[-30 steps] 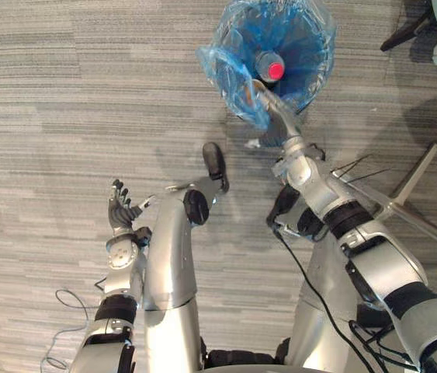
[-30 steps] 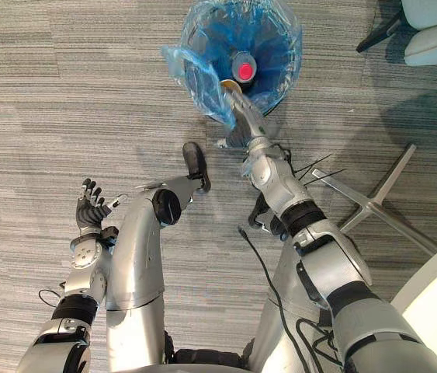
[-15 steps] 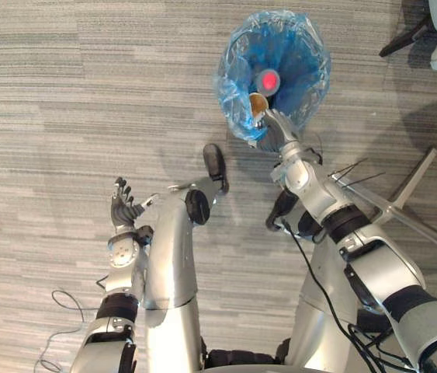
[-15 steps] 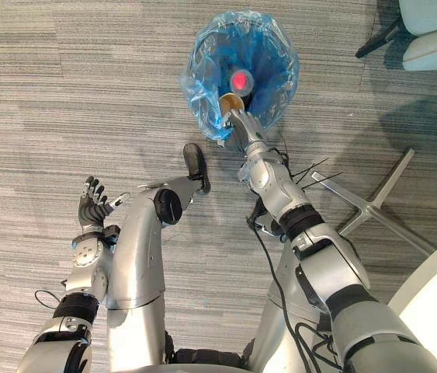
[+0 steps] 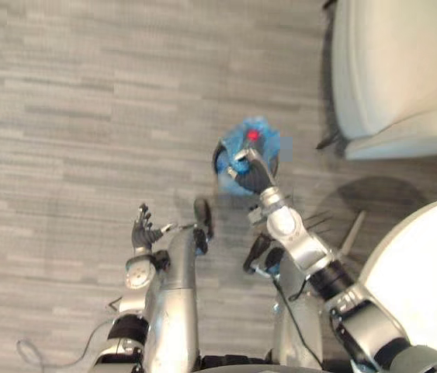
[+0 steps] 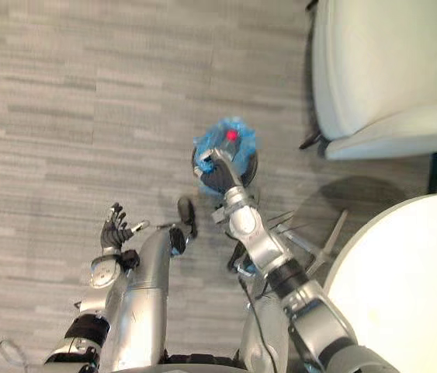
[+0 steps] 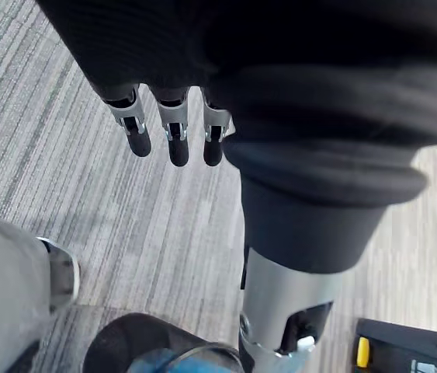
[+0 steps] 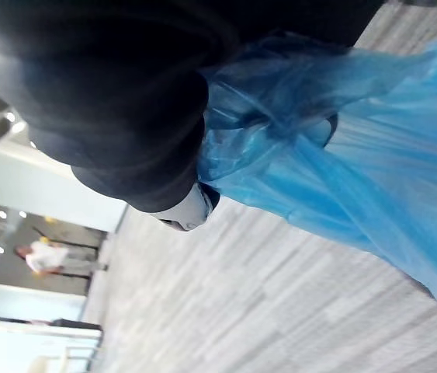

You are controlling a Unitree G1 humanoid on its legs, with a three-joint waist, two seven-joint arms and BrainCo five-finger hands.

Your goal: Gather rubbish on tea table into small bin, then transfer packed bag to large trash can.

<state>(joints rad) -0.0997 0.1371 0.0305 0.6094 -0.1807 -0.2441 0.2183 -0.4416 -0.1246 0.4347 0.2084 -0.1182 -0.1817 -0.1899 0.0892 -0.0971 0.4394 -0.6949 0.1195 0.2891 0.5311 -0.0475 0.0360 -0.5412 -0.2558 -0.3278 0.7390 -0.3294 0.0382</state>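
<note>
A blue plastic bag (image 5: 255, 141) is being pulled up out of a small dark bin ahead of me by my right hand, its top bunched together, with a red bottle cap (image 5: 253, 135) showing inside. My right hand (image 5: 251, 174) is curled round the bag's gathered rim; in the right wrist view the blue film (image 8: 303, 140) is pulled tight from under the hand's dark cover. A dark bin edge (image 6: 247, 162) shows under the bag. At my left side my left hand (image 5: 142, 230) hangs low with straight fingers (image 7: 173, 138) and nothing in it.
A white upholstered seat (image 5: 393, 70) stands just beyond the bag to the right. A round white table (image 5: 428, 287) fills the lower right, with metal chair legs (image 5: 352, 233) beside it. Grey carpet (image 5: 71, 116) stretches away to the left.
My right hand has curled shut on the bag's rim and the wide mouth has bunched narrow. The whole picture has shifted, bringing the white seat and table into view.
</note>
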